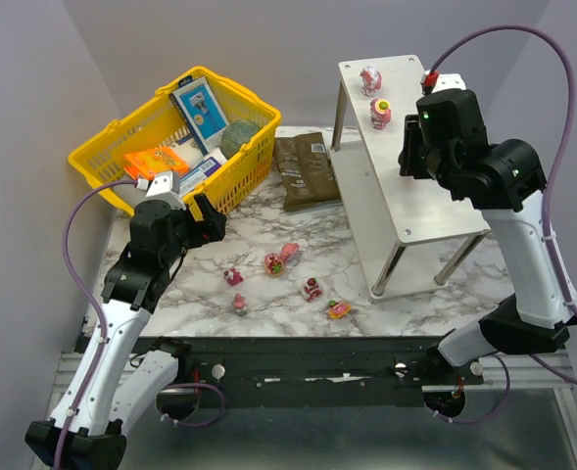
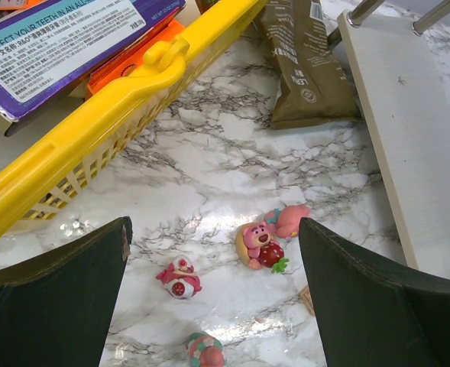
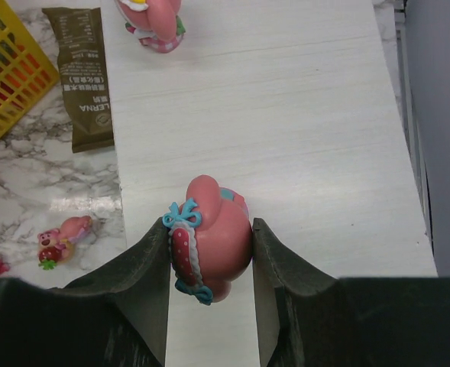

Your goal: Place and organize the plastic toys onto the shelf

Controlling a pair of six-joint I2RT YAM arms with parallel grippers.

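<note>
My right gripper point(image 3: 211, 252) is shut on a pink round toy point(image 3: 221, 233) with blue bows, held just over the top board of the shelf point(image 3: 301, 115). Farther along that board stands another pink toy point(image 3: 154, 19); the top view shows two toys point(image 1: 370, 79) point(image 1: 379, 113) at the far end of the shelf point(image 1: 406, 166). My left gripper point(image 2: 213, 229) hangs open above the marble table. Below it lie a pink bear with a strawberry point(image 2: 259, 243), a red-and-white toy point(image 2: 179, 277) and a pink-green one point(image 2: 204, 349). Several toys point(image 1: 281, 258) are scattered in front of the shelf.
A yellow basket point(image 1: 102, 147) full of grocery boxes stands at the back left, close to my left gripper. A brown packet point(image 1: 305, 168) lies between basket and shelf. The shelf's thin legs point(image 1: 386, 269) stand right of the scattered toys.
</note>
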